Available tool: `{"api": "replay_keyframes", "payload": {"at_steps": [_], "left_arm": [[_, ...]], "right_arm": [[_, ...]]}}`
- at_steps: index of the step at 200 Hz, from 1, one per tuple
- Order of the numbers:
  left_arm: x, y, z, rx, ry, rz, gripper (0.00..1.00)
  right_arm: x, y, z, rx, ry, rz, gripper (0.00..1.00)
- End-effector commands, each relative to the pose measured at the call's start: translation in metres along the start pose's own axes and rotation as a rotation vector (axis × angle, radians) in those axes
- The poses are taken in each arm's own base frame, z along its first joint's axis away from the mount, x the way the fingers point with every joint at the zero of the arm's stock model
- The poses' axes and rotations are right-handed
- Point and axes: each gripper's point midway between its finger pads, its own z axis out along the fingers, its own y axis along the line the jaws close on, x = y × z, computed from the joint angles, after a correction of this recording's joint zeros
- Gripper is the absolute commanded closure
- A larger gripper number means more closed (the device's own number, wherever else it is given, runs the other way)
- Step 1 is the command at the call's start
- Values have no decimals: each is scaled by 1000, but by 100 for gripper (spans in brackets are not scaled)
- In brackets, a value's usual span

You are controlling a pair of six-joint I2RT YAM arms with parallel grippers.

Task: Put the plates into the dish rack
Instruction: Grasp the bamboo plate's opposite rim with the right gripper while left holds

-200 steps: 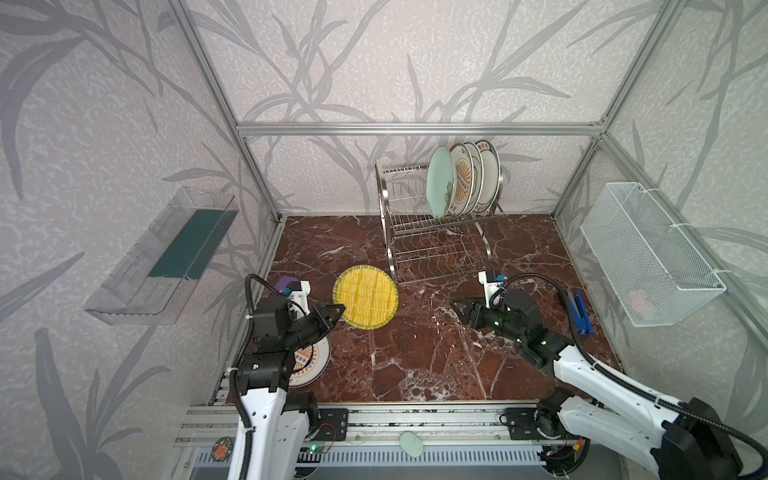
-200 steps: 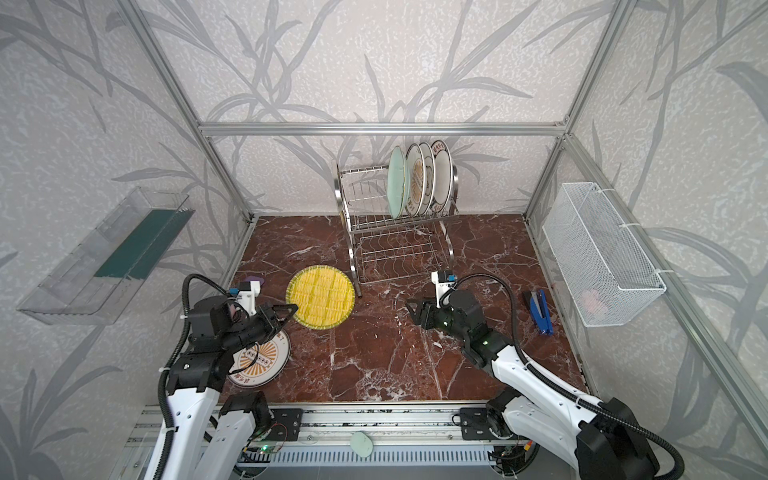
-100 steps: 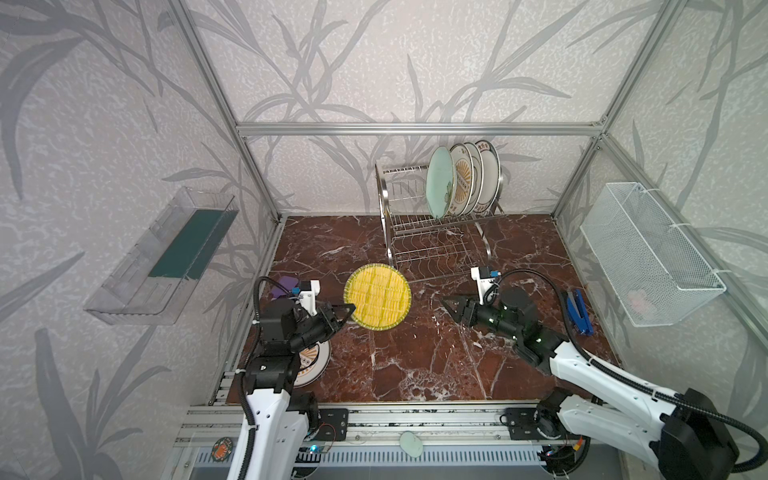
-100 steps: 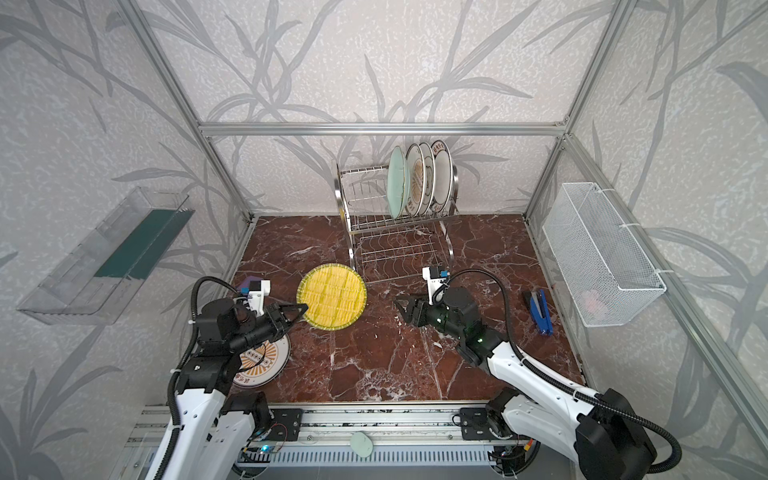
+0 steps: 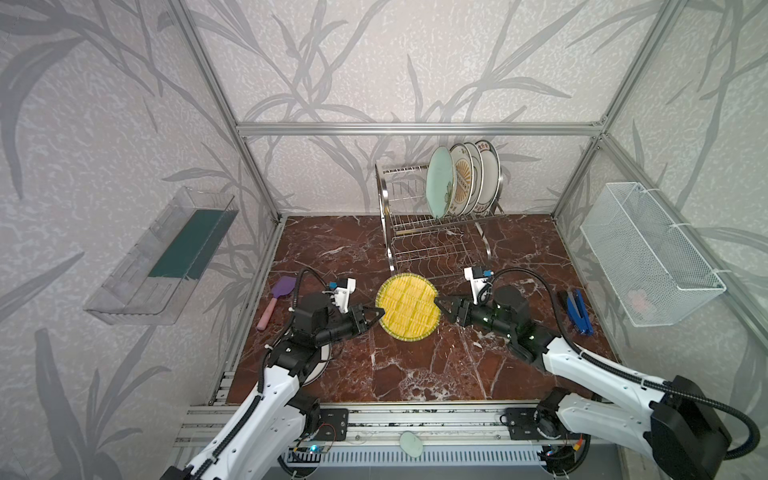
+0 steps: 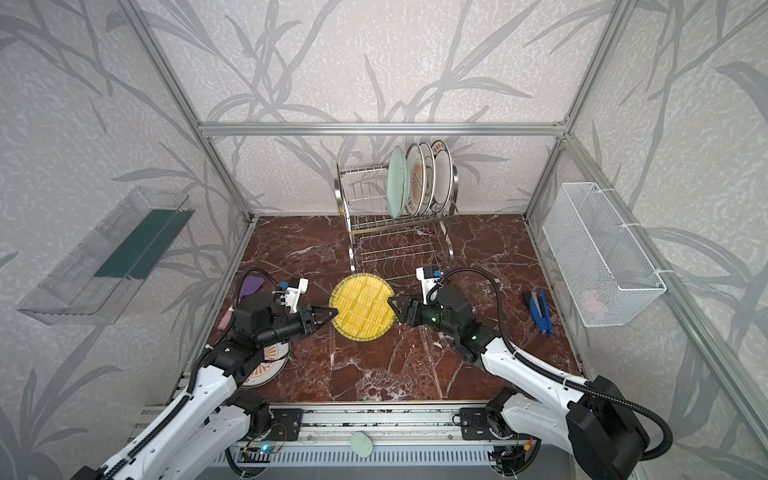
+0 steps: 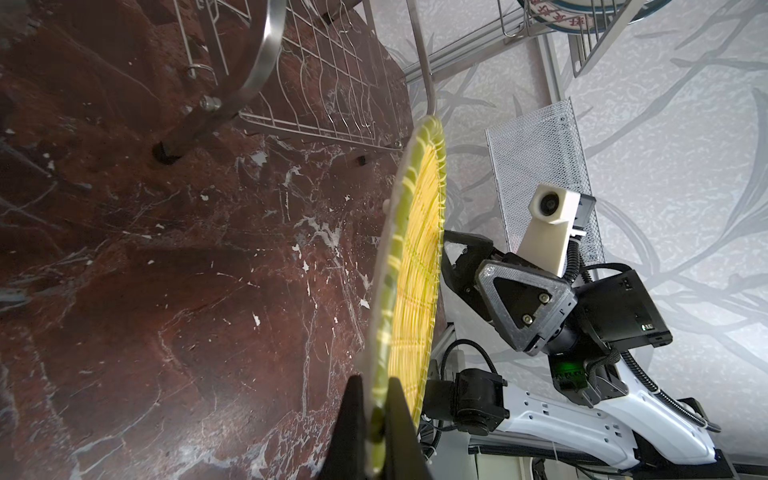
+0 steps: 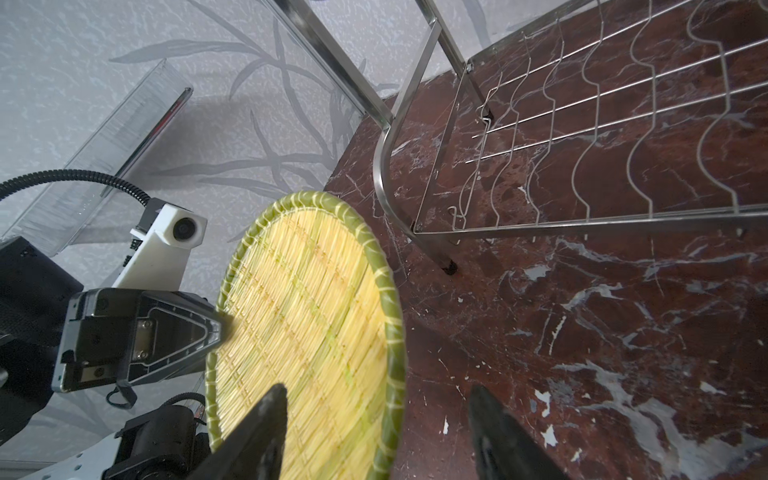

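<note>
The yellow ribbed plate hangs above the marble floor in front of the dish rack. My left gripper is shut on its left rim. On the opposite side my right gripper is open, one finger over the woven face and one outside the green rim, not closed on it. Several plates stand upright on the rack's upper shelf, the pale teal one foremost. An orange sunburst plate lies on the floor, partly hidden under my left arm.
A purple spatula lies by the left wall. A blue tool lies on the floor at the right. A white mesh basket hangs on the right wall and a clear plastic tray on the left wall.
My left gripper has carried the yellow plate to the right, toward the middle. My right gripper has moved left, and its open fingers now straddle the plate's right rim.
</note>
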Motion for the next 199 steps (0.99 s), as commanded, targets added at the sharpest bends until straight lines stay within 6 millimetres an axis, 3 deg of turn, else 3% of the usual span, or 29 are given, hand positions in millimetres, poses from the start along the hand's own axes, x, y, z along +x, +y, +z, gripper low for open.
{"api": "replay_keyframes", "payload": {"at_steps": [1, 94, 199], "left_arm": [[-16, -27, 2, 96, -65, 79, 100], [-14, -27, 16, 112, -47, 89, 100], [-14, -25, 24, 122, -32, 82, 100]], "right_arm": [[-13, 18, 2, -64, -30, -5, 32], [-10, 24, 7, -116, -19, 23, 39], [-9, 32, 10, -163, -1, 20, 68]]}}
